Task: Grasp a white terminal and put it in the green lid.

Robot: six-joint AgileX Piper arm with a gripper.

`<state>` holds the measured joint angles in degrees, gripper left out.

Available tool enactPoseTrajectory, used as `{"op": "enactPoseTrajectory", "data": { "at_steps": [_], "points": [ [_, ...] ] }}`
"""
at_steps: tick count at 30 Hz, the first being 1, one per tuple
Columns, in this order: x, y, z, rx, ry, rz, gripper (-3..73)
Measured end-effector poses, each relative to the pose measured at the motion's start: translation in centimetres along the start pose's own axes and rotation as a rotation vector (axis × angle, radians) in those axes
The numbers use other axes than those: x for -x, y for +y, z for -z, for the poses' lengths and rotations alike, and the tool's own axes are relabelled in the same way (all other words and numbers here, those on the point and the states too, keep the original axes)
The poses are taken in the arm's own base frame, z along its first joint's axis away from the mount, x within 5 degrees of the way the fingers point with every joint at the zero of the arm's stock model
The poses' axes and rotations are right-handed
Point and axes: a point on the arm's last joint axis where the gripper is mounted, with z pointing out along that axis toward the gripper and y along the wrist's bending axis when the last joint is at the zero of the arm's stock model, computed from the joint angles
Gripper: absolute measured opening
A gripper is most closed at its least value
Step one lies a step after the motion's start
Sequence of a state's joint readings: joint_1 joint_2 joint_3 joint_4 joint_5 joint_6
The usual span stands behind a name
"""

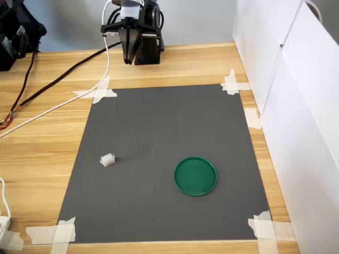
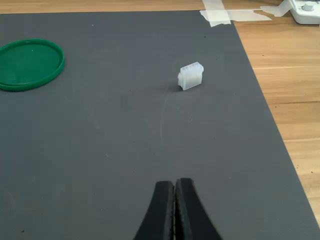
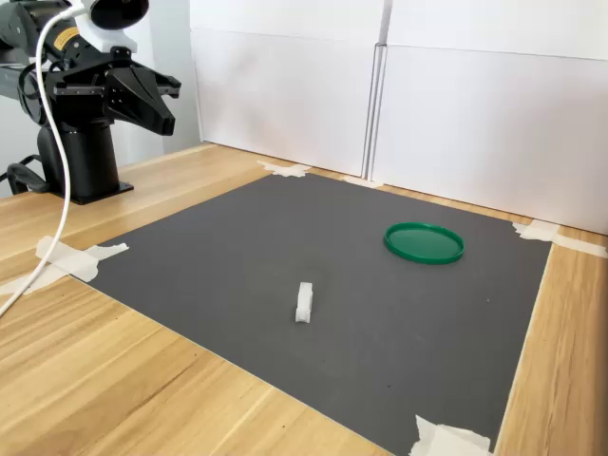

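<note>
First exterior view: my gripper point(image 1: 128, 60) hangs at the far edge of the dark mat point(image 1: 164, 121), above the wooden table point(image 1: 47, 143), fingers pressed together and holding nothing
Terminal there: the white terminal point(image 1: 107, 160) lies on the mat toward the first exterior view's left, well apart from me
Lid there: the green lid point(image 1: 196, 176) sits flat to its right, clear of it
Wrist view: my jaws are closed, tips meeting over bare mat; terminal point(image 2: 190, 76) ahead, lid point(image 2: 31, 64) off to one side
Second exterior view: gripper point(image 3: 166, 103) far left, raised; terminal point(image 3: 303, 302) in the mat's near half; lid point(image 3: 424, 243) further right, apart from it
</note>
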<state>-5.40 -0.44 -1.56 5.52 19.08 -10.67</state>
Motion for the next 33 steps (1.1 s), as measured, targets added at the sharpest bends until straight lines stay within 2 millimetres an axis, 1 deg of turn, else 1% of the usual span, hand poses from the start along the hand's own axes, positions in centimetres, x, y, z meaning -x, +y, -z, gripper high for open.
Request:
{"op": "enactPoseTrajectory", "data": {
  "at_steps": [14,20,23,26,33],
  "points": [
    [0.0,0.0,0.0,0.0,0.0,0.0,-2.1],
    [0.2,0.0,-0.4,0.005,0.056,-0.002,-2.1],
    [0.8,-0.1,-0.7,0.009,0.092,-0.003,-2.1],
    [1.8,-0.2,-1.1,0.012,0.125,-0.004,-2.1],
    [5.7,-0.6,-2.7,0.018,0.18,-0.006,-2.1]
  ]
}}
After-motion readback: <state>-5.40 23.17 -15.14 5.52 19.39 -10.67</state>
